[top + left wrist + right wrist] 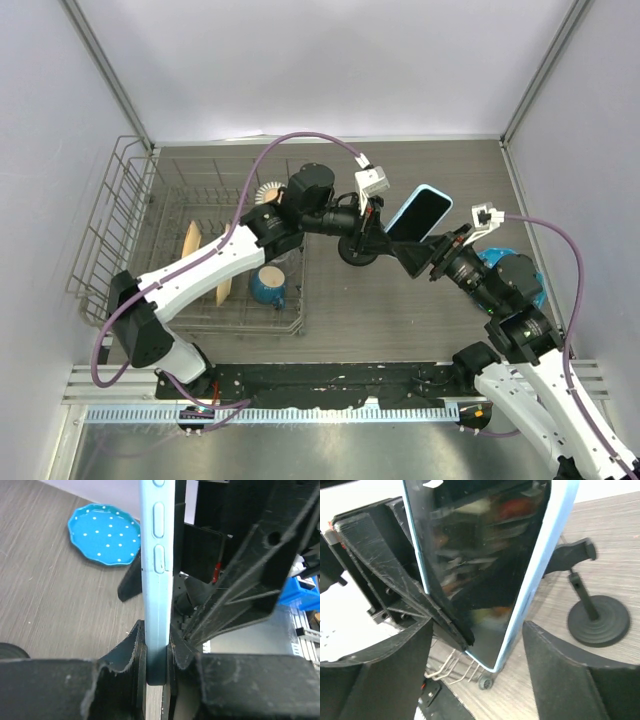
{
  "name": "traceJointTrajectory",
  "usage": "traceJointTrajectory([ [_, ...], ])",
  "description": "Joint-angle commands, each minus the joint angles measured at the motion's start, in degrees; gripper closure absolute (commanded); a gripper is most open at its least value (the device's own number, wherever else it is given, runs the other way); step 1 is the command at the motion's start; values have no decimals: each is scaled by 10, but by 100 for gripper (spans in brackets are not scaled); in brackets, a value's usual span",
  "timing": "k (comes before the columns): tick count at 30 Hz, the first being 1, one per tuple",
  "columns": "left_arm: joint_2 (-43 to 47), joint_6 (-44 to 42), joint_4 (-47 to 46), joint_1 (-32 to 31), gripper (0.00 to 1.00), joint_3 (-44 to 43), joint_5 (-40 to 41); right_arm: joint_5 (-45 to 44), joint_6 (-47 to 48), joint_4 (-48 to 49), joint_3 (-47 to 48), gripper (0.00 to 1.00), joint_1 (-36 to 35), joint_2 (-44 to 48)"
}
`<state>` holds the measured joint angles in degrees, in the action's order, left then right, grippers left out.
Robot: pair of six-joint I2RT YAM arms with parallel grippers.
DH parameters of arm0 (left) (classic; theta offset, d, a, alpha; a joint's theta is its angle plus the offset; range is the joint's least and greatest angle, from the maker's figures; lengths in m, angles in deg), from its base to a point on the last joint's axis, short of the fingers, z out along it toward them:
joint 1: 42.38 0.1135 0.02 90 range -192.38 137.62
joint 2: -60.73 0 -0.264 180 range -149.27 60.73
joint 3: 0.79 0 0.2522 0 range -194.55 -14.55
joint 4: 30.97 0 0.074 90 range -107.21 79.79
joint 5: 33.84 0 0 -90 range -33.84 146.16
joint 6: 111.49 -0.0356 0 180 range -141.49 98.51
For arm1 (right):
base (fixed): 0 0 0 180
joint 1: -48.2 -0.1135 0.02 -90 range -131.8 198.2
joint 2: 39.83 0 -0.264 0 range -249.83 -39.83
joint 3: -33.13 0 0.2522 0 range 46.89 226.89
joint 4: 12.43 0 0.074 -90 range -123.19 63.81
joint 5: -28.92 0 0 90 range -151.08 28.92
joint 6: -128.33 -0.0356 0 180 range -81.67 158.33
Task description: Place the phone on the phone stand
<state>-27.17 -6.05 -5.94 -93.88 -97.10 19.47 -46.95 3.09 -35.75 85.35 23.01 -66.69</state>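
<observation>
The placing was not yet done: the phone [420, 212] was held tilted in the air above the middle of the table [400, 320], just toward the right edge from the phone stand [594, 617], which stood bare on its disc base. The phone's lower edge was pinched between the closed fingers of the left gripper [156, 652]. The right gripper [477, 630] was spread wide, its fingers set either side of the phone and neither seen touching it. Judged left to do: the phone was to be carried to the clamp head and seated there.
</observation>
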Motion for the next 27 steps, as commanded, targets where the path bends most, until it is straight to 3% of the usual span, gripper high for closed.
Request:
traceJointTrajectory([
  [1,30,35,-110,-3,100,-5,-94,46,8,81,-11,35,-3,20],
  [3,26,46,-130,0,100,-3,-107,46,3,92,-23,45,-2,36],
  [6,23,65,-152,1,100,-1,-137,42,-7,123,-38,48,-3,57],
  [16,3,129,-219,2,100,3,-211,13,-33,166,-57,50,-3,79],
  [27,-4,144,-226,1,100,-1,-222,-12,-39,165,-44,44,-3,89],
])
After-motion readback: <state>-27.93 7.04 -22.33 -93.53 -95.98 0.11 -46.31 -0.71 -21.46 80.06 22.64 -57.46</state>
